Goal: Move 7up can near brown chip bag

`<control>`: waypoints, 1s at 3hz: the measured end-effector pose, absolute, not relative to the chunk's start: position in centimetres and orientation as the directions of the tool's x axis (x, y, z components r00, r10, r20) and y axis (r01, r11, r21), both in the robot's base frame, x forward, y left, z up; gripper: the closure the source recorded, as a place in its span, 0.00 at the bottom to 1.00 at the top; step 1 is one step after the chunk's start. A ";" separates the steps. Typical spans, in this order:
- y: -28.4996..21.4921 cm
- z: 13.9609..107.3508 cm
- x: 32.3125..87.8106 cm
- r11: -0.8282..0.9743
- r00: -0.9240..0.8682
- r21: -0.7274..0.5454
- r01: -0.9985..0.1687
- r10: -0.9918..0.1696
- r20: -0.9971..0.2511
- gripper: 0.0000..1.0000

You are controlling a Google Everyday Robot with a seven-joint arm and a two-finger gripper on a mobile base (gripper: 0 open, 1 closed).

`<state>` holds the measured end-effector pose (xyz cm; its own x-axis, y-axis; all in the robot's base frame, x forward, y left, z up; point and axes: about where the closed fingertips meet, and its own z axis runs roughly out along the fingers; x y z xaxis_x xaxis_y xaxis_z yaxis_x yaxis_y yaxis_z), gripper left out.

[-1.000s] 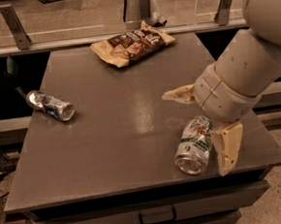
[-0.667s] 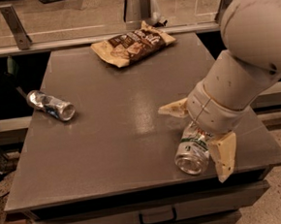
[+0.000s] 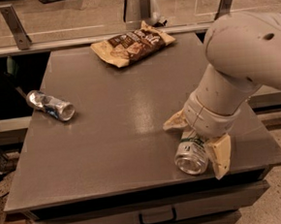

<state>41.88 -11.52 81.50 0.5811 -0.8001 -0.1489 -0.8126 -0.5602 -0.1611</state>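
Note:
The 7up can (image 3: pixel 191 152) lies on its side near the front right of the grey table (image 3: pixel 117 120), its open end toward the front edge. My gripper (image 3: pixel 196 138) is down over it, one tan finger (image 3: pixel 175 123) on the can's far left side and the other (image 3: pixel 219 155) on its near right side, jaws spread around the can. The brown chip bag (image 3: pixel 133 45) lies flat at the back of the table, far from the can.
A crushed silver-blue can (image 3: pixel 50 106) lies on its side at the table's left edge. A rail with metal posts (image 3: pixel 15 20) runs behind the table. A drawer handle (image 3: pixel 157 216) shows below the front edge.
My arm has come down and leftward over the 7up can. The fingers now straddle it more closely. The can has not visibly moved.

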 end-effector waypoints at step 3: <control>-12.1 82.2 42.8 -0.554 0.574 -0.159 -0.817 -0.807 -0.136 0.91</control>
<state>42.77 -12.11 82.21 0.5739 -0.8075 -0.1365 -0.8172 -0.5540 -0.1588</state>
